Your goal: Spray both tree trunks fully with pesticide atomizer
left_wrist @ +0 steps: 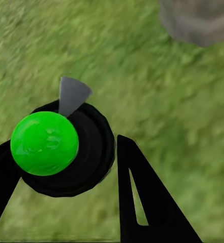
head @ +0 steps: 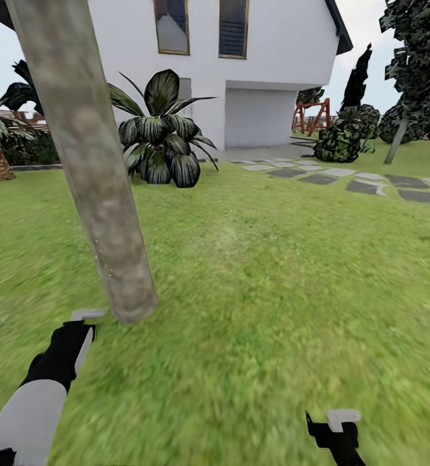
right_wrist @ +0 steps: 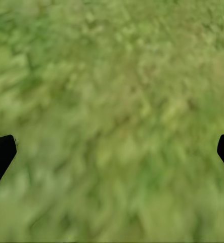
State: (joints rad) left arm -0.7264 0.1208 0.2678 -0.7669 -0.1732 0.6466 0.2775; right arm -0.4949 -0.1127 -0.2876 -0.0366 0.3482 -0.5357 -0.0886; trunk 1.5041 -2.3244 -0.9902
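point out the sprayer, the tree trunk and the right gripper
sprayer (left_wrist: 44,143), left wrist view, on its green round top
tree trunk (head: 92,162), head view, on the bark midway up
right gripper (right_wrist: 112,149), right wrist view, midway between its two black fingertips, over grass

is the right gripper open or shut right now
Open. In the right wrist view the two black fingertips sit at opposite edges of the picture with only blurred grass between them, and nothing is held in the right gripper.
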